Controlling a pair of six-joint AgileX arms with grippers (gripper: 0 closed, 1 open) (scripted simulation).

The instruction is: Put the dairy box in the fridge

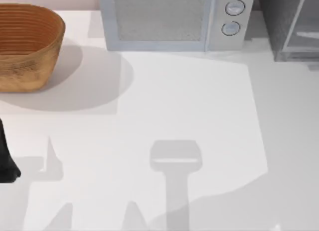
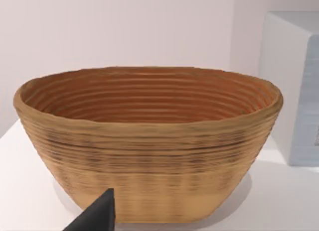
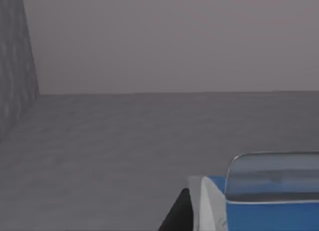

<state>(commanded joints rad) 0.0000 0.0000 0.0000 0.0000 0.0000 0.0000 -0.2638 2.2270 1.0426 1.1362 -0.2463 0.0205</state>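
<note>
**Milk carton inside the fridge, right gripper beside it**

Landmark: the microwave [image 1: 174,19], silver-white with two round dials, standing at the far edge of the table [image 1: 199,116] in the top view.

- Fridge [image 1: 291,27]: dark grey box with a pale glassy door panel, just to the right of the microwave, at the table's far right corner. The right wrist view looks into a dim grey chamber with a flat floor, a plain back wall and a darker textured side wall [image 3: 15,57].
- Dairy box [image 3: 269,211]: blue carton with a white edge, low in the right wrist view, resting on or just above the grey floor of that chamber; which of the two cannot be told. A clear, glassy piece [image 3: 274,173] stands just in front of its upper part.
- Right gripper [image 3: 187,218]: one dark finger [image 3: 179,216] shows tight against the carton's white side. The other finger is hidden, so whether the carton is gripped cannot be told.
- Basket [image 1: 27,47]: woven, tan, oval, well to the left of the microwave near the table's far left corner. Nothing lies in the part of its ribbed inside that shows in the left wrist view.
- Left gripper [image 2: 97,216]: a dark fingertip, pointing at the near wall of the basket, close to it but apart. Its opening cannot be told. The left arm [image 1: 6,159] shows as a dark shape at the table's left edge, nearer than the basket.
- Table surface in front of the microwave: bare white, crossed by grey shadows.
</note>
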